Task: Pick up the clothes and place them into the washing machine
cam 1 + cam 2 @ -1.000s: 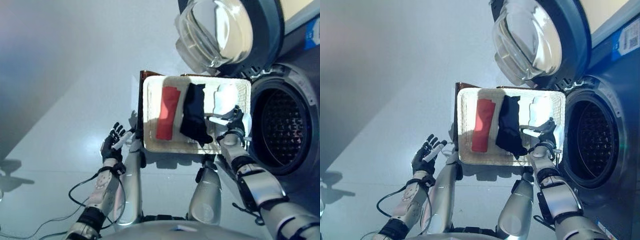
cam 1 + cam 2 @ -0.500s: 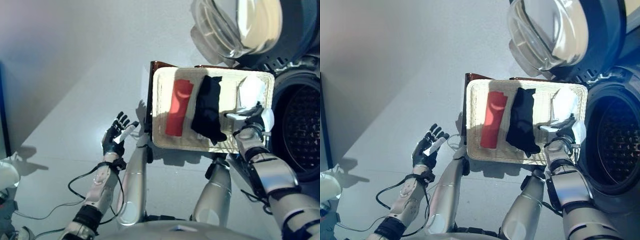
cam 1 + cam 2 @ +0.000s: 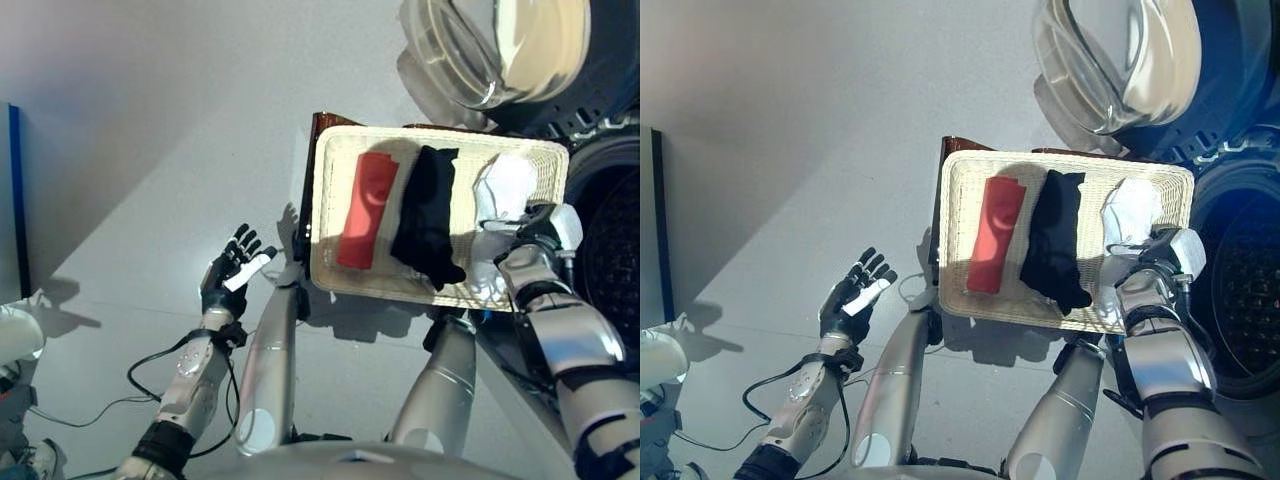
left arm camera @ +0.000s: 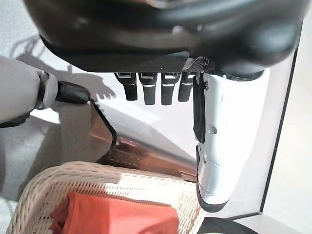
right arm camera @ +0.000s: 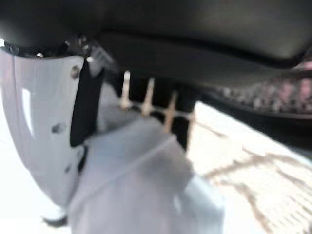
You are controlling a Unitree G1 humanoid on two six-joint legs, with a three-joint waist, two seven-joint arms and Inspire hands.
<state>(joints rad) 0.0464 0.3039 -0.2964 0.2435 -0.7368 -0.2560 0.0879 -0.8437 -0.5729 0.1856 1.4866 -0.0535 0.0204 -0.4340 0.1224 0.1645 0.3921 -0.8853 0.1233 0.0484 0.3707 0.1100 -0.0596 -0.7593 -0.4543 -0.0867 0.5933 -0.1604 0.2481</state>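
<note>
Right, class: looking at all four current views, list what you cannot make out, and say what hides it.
- Right hand: whether its fingers grip the white cloth; its own bulk hides them, and the right wrist view is blurred.
- Washing machine drum: cut off by the right edge of both eye views.
- Washing machine door: top cropped.
- Wicker basket: what lies under the red cloth and black cloth.

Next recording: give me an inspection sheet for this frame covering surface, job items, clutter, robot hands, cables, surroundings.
Surface: grey floor, a white wicker basket standing on a brown wooden stand.
Job items: red cloth, black cloth and white cloth lie side by side in the basket; washing machine drum open, glass door swung wide.
Clutter: a white cylinder and other items at the lower left.
Robot hands: left robot hand open, off the basket; right robot hand closing on the white cloth.
Cables: black cables along the left arm.
Surroundings: dark panel at the left edge.
</note>
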